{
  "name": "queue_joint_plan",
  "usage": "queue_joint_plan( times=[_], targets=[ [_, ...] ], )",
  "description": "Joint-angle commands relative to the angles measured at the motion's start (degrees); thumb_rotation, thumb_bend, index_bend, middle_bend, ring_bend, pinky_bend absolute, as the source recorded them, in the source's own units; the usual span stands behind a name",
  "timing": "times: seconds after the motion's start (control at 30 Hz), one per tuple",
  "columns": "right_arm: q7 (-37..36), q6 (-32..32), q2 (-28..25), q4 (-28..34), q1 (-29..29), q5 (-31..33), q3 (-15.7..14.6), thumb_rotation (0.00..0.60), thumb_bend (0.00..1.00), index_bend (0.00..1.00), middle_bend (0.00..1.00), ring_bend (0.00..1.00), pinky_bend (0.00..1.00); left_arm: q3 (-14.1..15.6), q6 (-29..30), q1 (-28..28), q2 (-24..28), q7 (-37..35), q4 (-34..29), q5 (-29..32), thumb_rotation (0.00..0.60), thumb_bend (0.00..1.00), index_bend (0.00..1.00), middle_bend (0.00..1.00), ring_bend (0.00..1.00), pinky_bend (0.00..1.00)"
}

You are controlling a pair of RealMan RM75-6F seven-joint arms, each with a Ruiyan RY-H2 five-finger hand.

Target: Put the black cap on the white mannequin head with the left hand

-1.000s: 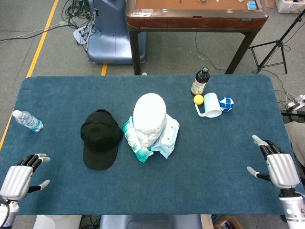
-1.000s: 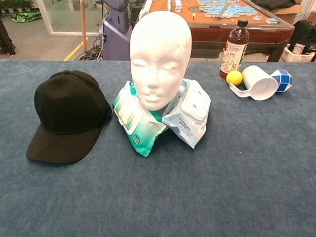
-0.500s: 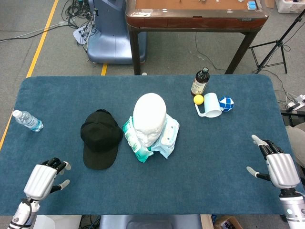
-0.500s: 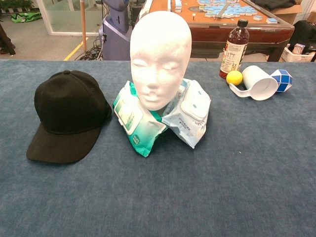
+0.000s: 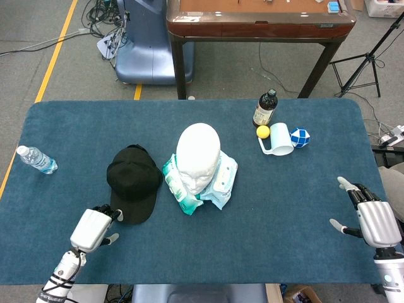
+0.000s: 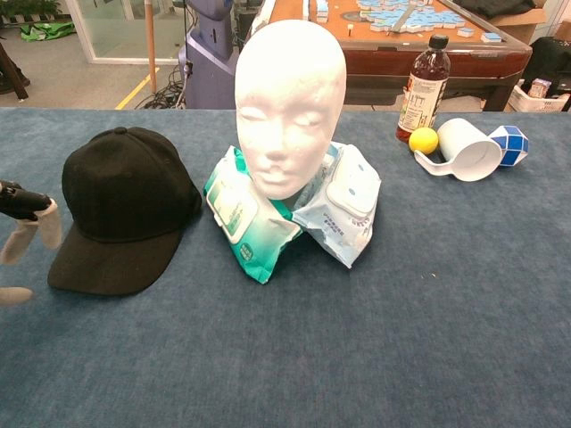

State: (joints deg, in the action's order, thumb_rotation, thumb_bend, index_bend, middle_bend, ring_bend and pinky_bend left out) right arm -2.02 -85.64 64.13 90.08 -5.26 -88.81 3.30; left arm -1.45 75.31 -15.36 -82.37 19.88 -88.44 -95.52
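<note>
Left hand (image 5: 93,229) sits at the near left of the blue tabletop (image 5: 284,208), fingers (image 6: 27,227) loose and apart, holding nothing, just beside the brim of the black cap (image 5: 133,184) but whether touching I cannot tell. Right hand (image 5: 374,221) at near right edge, well apart from everything, fingers spread, empty. Cap lies flat, brim toward the robot, left of the white mannequin head (image 5: 198,156). Head stands upright on two wet-wipe packs, green one (image 6: 243,217) and pale blue one (image 6: 345,206); pack print too small to read. Water bottle (image 5: 36,160) stands upright at far left. Further back right: yellow ball (image 5: 262,132), white mug (image 5: 279,139) tipped on its side, blue-white puzzle ball (image 5: 301,137), dark bottle (image 5: 266,108) upright, label unreadable.
</note>
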Motion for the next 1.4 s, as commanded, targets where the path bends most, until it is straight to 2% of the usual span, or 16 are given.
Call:
queue_joint_plan(
  times=[0.03,0.6,1.4],
  targets=[
    [-0.1,-0.1,-0.1,0.0,0.0,-0.1,-0.1,0.6,0.0,0.11,0.28,0.21,0.39,-0.6,-1.1,-0.8,-1.2,1.1,0.5,1.4,0.6,0.08,0.48,0.69,0.43,0.6],
    [0.0,0.6,-0.2,0.2,-0.1,0.5,0.0,0.6,0.0,0.11,0.28,0.21,0.39,-0.8,-4.4,-2.6,-6.4,2.6,5.3,6.8,0.6,0.08,0.46,0.69,0.43,0.6],
    [-0.4,0.9,-0.5,0.2,-0.2,1.1,0.2,0.6,0.0,0.11,0.28,0.21,0.39,-1.7,-5.4,-4.4,-10.3,2.2,10.5,11.3,0.6,0.08,0.45,0.7,0.44,0.6]
  ],
)
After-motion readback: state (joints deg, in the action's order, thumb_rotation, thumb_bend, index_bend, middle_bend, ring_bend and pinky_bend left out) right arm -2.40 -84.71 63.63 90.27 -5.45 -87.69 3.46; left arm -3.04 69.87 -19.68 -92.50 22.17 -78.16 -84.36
